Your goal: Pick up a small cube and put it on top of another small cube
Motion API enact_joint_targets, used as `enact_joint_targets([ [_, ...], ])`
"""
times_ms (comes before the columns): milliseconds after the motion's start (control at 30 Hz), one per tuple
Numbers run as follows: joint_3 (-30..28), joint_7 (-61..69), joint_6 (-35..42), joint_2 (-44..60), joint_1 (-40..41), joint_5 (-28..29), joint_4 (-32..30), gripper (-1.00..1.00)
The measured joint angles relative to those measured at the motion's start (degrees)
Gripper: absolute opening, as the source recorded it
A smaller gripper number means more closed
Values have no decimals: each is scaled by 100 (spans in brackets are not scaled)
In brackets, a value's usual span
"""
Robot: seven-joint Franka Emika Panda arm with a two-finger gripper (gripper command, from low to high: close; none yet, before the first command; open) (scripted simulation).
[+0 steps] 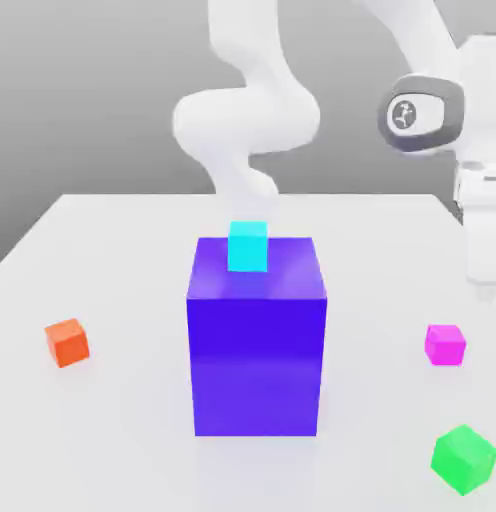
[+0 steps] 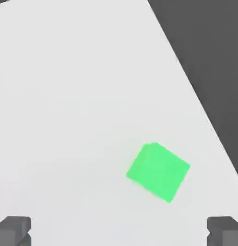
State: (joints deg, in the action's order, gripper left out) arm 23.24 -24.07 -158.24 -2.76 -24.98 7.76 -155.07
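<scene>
The small magenta-pink cube (image 1: 445,344) rests on the white table (image 1: 122,250) toward the exterior view's right. My gripper (image 2: 119,233) is open, its two dark fingertips (image 2: 13,230) far apart with nothing between them. The white hand (image 1: 482,240) hangs at the exterior view's right edge, high above the green cube, not touching it. The hand view looks down on a green cube (image 2: 158,172) lying on the table.
A big blue-violet block (image 1: 257,340) stands mid-table with a small cyan cube (image 1: 248,246) on its top. An orange cube (image 1: 67,342) sits at the exterior view's left. The green cube (image 1: 463,458) lies near the front right corner.
</scene>
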Motion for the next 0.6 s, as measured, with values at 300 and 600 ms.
enact_joint_targets([
  [300, -408, -228, -1005, 1453, -894, 920, -213, 0],
  [600, -1401, -764, -1502, 2109, -1725, 1624, -58, -100],
])
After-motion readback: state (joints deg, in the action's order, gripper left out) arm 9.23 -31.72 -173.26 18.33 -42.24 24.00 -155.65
